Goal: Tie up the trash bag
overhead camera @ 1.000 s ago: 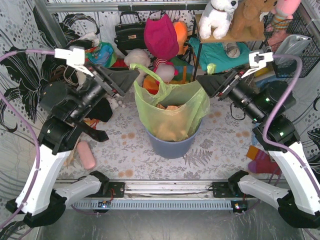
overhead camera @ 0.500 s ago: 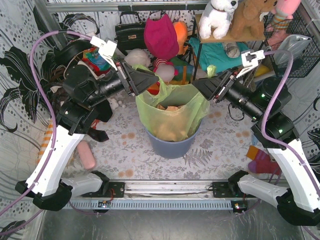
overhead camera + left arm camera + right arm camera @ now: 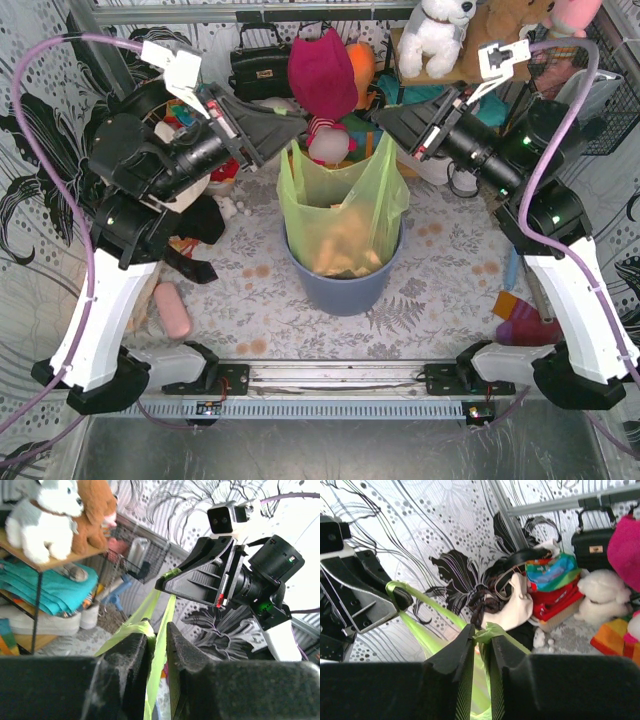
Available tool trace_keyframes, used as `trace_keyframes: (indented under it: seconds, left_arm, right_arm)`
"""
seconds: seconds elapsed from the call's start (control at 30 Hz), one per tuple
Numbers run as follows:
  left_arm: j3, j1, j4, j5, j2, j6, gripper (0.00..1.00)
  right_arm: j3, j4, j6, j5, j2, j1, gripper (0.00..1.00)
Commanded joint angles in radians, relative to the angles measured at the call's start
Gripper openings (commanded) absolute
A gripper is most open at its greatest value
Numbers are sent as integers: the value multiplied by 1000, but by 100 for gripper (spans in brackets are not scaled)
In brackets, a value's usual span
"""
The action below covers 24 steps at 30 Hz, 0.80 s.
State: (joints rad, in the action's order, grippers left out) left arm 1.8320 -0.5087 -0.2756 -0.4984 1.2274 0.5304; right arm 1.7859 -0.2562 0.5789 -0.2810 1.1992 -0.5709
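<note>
Trash bag (image 3: pixel 343 210) now higher, tauter.

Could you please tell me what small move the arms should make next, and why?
Probably bring the two ears together and cross them: the left gripper and right gripper each pinch a top ear of the thin translucent light-green plastic trash bag, held apart above the blue-grey round plastic bin.
</note>
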Motion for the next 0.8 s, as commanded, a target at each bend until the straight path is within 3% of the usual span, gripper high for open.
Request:
trace_keyframes:
  seconds: [0.0, 0.07, 0.2, 0.33, 0.37, 0.43, 0.5, 0.77]
  left_arm:
    - [77, 6, 13, 132, -29, -41, 25]
    - [54, 6, 24, 178, -55, -35, 19]
    - [-39, 6, 44, 220, -111, -20, 18]
    - [-189, 6, 97, 212, -170, 17, 19]
    - [-229, 6, 121, 203, -184, 29, 21]
    - [-309, 6, 174, 157, -214, 42, 35]
    - [-349, 6, 194, 137, -231, 50, 50]
    - [-356, 6, 244, 55, -212, 72, 56]
  right_arm:
    - [149, 50, -51, -1, 39, 0, 12]
    - [156, 57, -58, 19, 42, -1, 7]
    - [82, 78, -49, 18, 21, 0, 6]
    - [-44, 93, -24, 4, -25, -1, 15]
    - [-77, 103, -9, -4, -38, -1, 22]
    - [-125, 118, 14, -31, -57, -1, 36]
    - [-156, 119, 27, -62, -67, 0, 39]
    - [-231, 162, 68, -91, -103, -1, 39]
